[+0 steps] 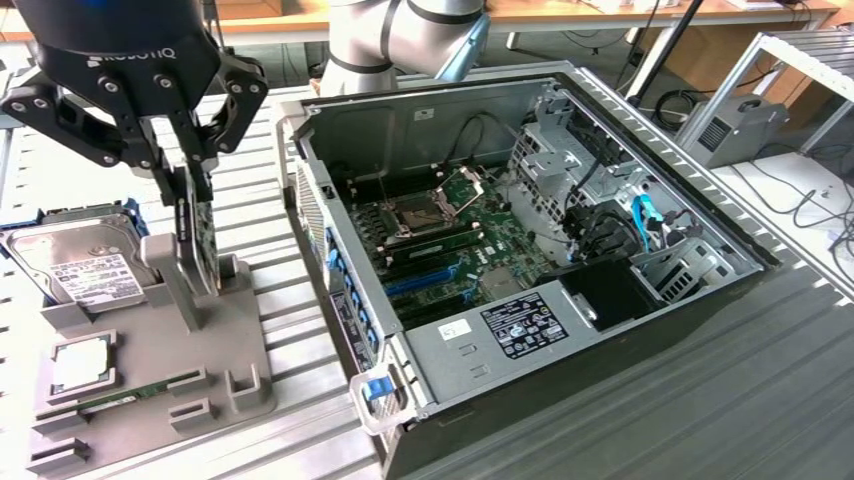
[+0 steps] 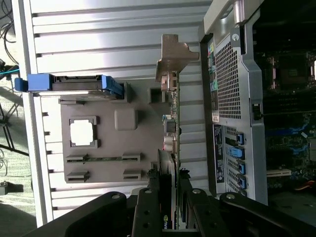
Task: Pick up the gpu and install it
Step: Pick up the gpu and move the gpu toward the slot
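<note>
The gpu [image 1: 200, 240] stands on edge over the grey holder [image 1: 220, 360], left of the open computer case [image 1: 534, 250]. It shows as a dark flat card. My gripper [image 1: 187, 190] comes down on it from above, a black finger on each face, shut on the card. In the wrist view the gpu [image 2: 174, 143] runs edge-on away from my gripper [image 2: 170, 202]. Its silver bracket [image 2: 173, 54] is at the far end and its green board edge faces the case. I cannot tell whether the card's lower edge still rests in the holder.
The holder also carries a hard drive [image 1: 87, 265] with a white label, a square processor [image 1: 83, 365] and a narrow memory stick [image 1: 127, 398]. The case lies open with the motherboard [image 1: 454, 240] and its blue slots [image 1: 427, 275] exposed. The case's perforated rear wall [image 2: 229, 84] is close beside the card.
</note>
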